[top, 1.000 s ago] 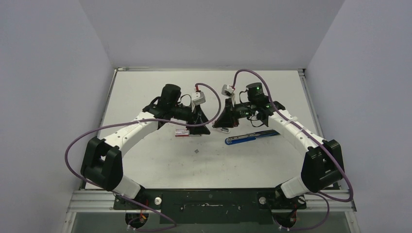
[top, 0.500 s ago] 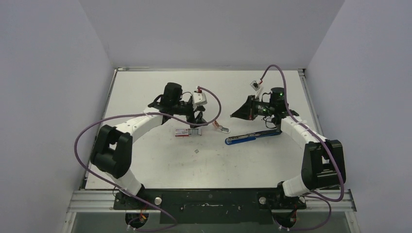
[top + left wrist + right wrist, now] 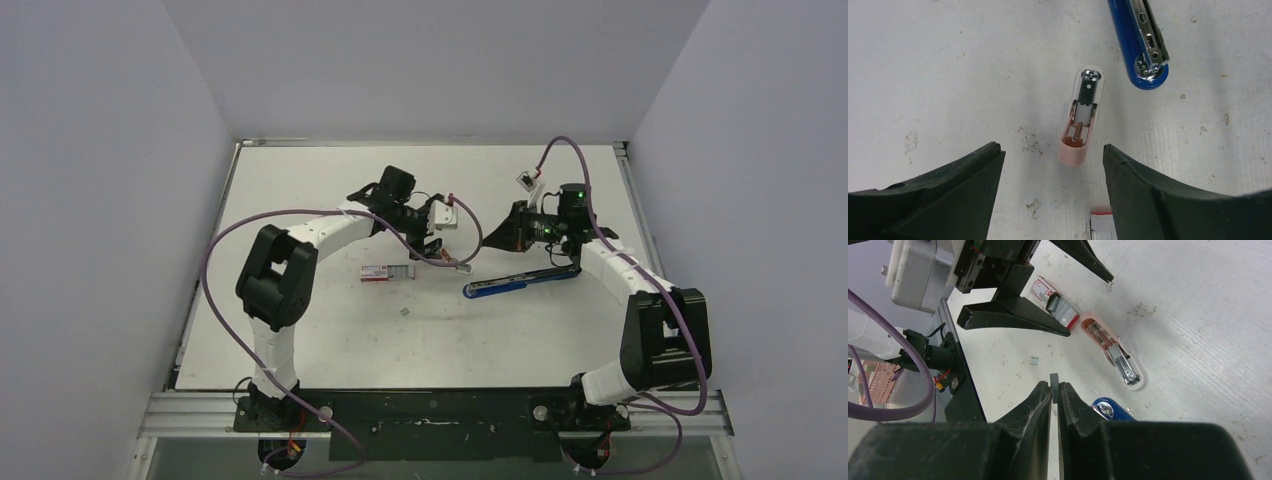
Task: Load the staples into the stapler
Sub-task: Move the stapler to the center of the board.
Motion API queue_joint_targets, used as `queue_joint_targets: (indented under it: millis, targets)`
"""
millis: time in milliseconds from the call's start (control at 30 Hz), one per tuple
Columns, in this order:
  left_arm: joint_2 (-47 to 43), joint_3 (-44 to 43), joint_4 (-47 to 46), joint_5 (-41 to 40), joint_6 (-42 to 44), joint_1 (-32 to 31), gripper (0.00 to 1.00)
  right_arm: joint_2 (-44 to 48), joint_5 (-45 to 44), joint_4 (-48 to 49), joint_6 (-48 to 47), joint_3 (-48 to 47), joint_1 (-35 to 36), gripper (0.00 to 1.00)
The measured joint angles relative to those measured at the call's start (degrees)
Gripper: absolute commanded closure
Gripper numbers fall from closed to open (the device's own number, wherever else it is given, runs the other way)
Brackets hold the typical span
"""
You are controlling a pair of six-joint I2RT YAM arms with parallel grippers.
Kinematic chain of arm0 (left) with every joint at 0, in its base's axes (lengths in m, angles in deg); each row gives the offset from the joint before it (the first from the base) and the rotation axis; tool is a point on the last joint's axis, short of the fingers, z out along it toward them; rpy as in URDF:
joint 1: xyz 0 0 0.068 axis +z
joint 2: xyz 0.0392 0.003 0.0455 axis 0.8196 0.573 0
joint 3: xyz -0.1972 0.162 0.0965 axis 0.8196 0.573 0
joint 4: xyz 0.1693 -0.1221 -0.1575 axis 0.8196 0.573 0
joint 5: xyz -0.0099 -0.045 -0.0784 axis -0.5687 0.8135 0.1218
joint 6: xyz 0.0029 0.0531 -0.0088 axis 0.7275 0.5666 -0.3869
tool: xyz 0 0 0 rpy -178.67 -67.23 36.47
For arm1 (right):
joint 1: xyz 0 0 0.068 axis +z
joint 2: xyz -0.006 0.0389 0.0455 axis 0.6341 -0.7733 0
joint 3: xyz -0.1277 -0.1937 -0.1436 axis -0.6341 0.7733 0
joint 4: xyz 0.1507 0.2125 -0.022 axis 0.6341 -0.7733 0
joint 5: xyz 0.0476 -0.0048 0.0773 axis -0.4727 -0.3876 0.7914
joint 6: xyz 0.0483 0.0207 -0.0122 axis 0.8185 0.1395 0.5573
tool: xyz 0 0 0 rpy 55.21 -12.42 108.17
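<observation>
The blue stapler [image 3: 518, 281] lies flat on the table right of centre; its rounded blue end with a metal channel [image 3: 1149, 70] shows in the left wrist view. The red-and-white staples box [image 3: 385, 272] lies to its left, with grey strips showing in it [image 3: 1057, 304]. My right gripper [image 3: 1054, 386] is shut on a short grey staple strip [image 3: 1053, 380], held above the table near the stapler's blue end [image 3: 1110, 410]. My left gripper [image 3: 1052, 150] hangs open over a small pink-and-white piece [image 3: 1082, 122], apart from it.
The pink-and-white piece [image 3: 456, 263] lies between box and stapler, metal insides facing up. A tiny grey fragment [image 3: 404, 312] sits nearer the front. My left fingers [image 3: 1013, 317] reach over the box in the right wrist view. Walls close in the table's left, back and right edges.
The pink-and-white piece has been let go onto the table. My left gripper opened and swung right over it. The right arm drew back to the right, still shut on the strip.
</observation>
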Motion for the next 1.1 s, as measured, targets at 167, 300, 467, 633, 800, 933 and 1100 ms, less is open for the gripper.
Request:
queue_joint_targets:
  millis: [167, 300, 467, 633, 800, 933, 1100]
  targets:
    - [2.54, -1.86, 4.55, -0.90, 4.15, -0.76, 0.39, 0.00, 0.00, -1.46, -1.49, 0.00, -1.60, 0.95]
    - [3.54, -2.45, 7.08, -1.38, 6.21, -1.51, 0.46, 0.00, 0.00, -1.84, -2.08, 0.00, -2.19, 0.95]
    - [4.28, -3.39, 8.61, -1.75, 7.39, -2.10, 0.56, 0.00, 0.00, -1.86, -2.27, 0.07, -2.27, 0.95]
    - [4.57, -4.04, 9.16, -1.77, 7.89, -2.10, 0.68, 0.00, -0.02, -1.88, -2.36, 0.61, -2.29, 0.95]
    - [4.59, -4.04, 9.53, -1.79, 7.37, -2.10, 0.86, 0.00, -0.02, -1.88, -2.36, 0.66, -2.43, 0.95]
    - [4.57, -4.04, 9.51, -2.12, 5.29, -2.10, 0.95, 0.00, -0.07, -1.92, -2.34, 0.66, -2.56, 0.95]
    - [2.23, -0.81, 7.74, -3.98, 0.02, -2.21, 1.00, 0.00, -0.24, -2.38, -2.51, 0.66, -2.56, 0.95]
